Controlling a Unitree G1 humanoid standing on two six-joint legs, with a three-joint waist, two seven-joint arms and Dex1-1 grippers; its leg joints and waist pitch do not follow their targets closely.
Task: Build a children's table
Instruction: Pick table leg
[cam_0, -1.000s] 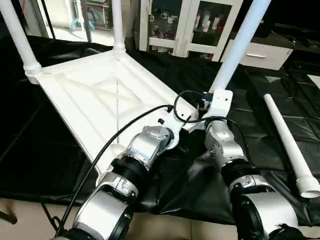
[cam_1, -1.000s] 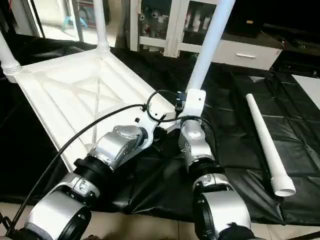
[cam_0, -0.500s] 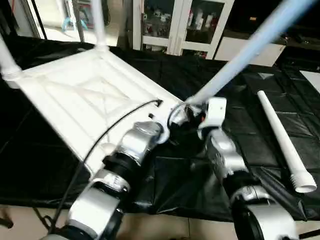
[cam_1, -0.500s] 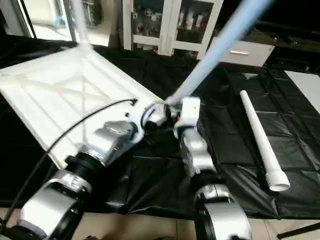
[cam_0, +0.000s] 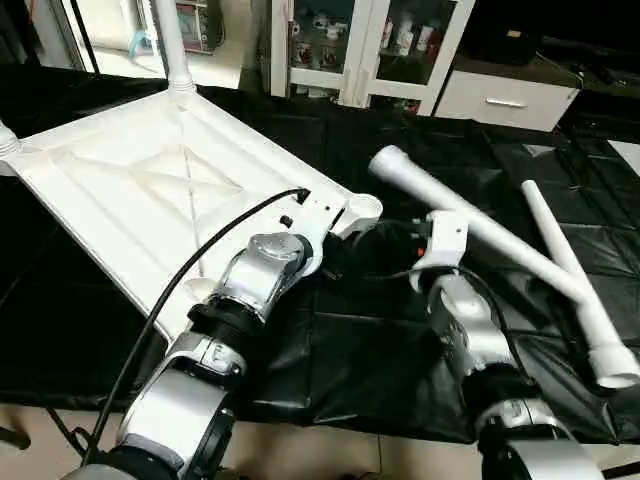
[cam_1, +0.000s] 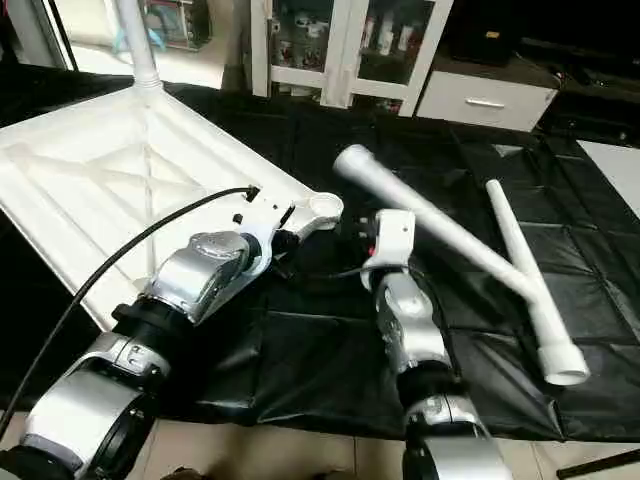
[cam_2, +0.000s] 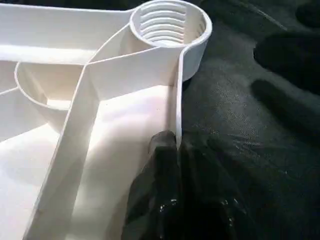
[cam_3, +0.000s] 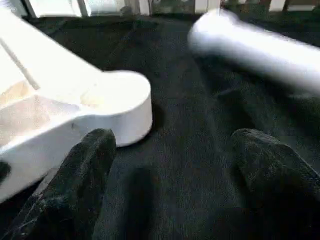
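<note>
Two white tube legs (cam_0: 173, 45) stand upright in the far corner sockets of the upturned white table top (cam_0: 150, 190), which lies ribs-up on a black sheet (cam_0: 380, 350) covering a raised table. The near right corner socket (cam_2: 170, 22) is empty, its threaded inside visible in the left wrist view. The left hand (cam_2: 167, 150) has its black fingers pinched together on the thin side rim of the table top, just short of that empty socket. The right hand (cam_3: 175, 150) hovers over the black sheet beside the same corner, its two fingers (cam_3: 92, 150) spread wide apart with nothing between them.

A third leg (cam_0: 480, 235) lies on the sheet just beyond the right hand, its wide end near the empty socket and its shaft running away toward the right edge of the sheet. It crosses a fourth leg (cam_0: 570, 270) lying further right, whose flared open end points toward the sheet's near right corner. A black cable (cam_0: 180, 290) loops along the silver left forearm over the table top's near edge. White glass-fronted cabinets (cam_0: 360, 40) stand behind the sheet.
</note>
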